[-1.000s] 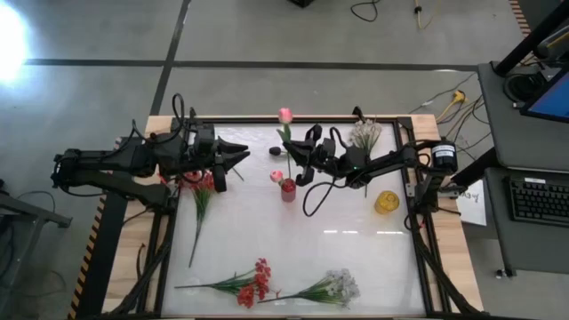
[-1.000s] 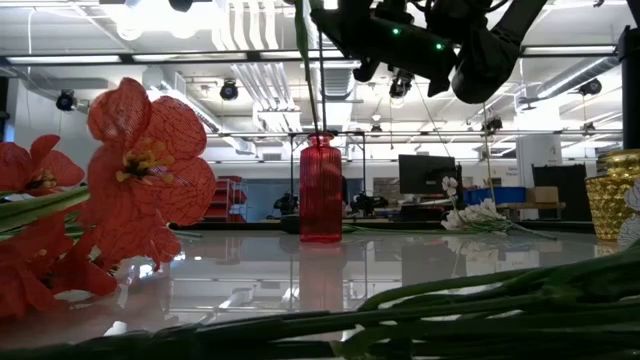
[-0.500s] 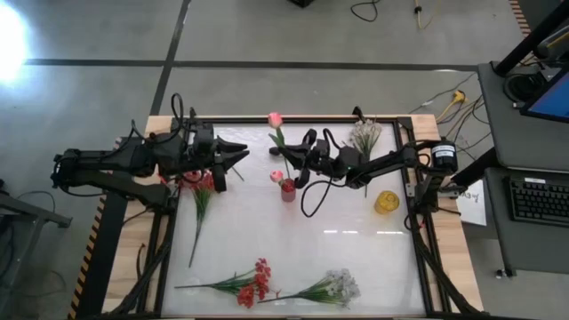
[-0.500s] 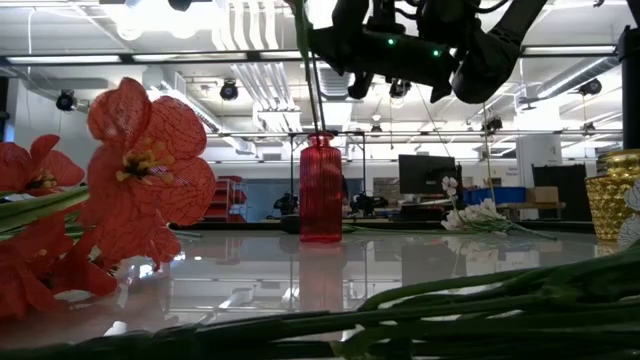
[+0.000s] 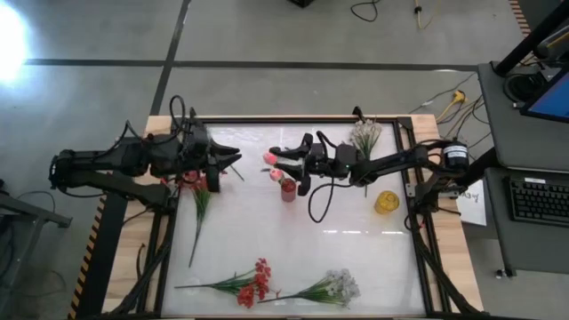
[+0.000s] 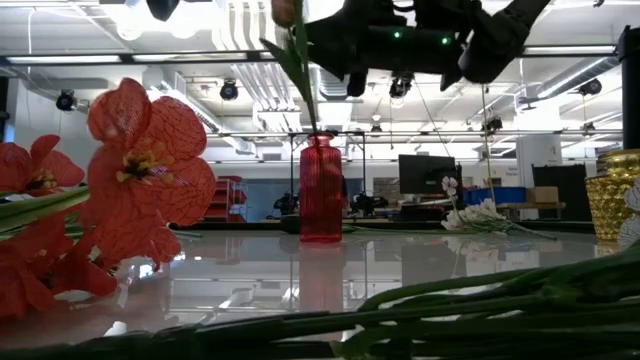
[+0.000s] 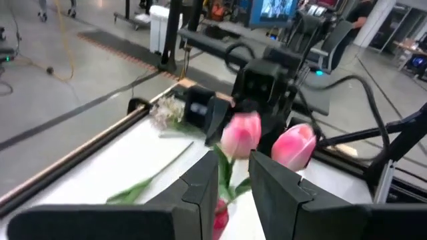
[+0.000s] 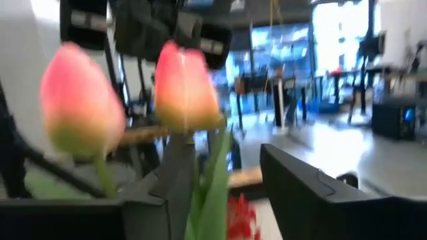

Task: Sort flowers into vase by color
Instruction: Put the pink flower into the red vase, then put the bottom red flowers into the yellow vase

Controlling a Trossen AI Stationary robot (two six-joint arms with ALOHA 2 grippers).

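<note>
Mid-table: pink buds [image 5: 274, 165] beside right end effector [image 5: 286, 163]

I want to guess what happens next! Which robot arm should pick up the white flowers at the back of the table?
The right arm, probably. Its right gripper is open by the red vase, close to the white flowers. The left gripper is farther away.

You get bright, even overhead light, with strip lamps [image 6: 190, 108] mirrored as glare on the glossy table [image 6: 400, 265]. A blown-out white patch [image 5: 7, 40] burns the high view's edge. Both wrist views are motion-blurred, and the low view's nearest red blooms [image 6: 140, 165] sit soft.
</note>
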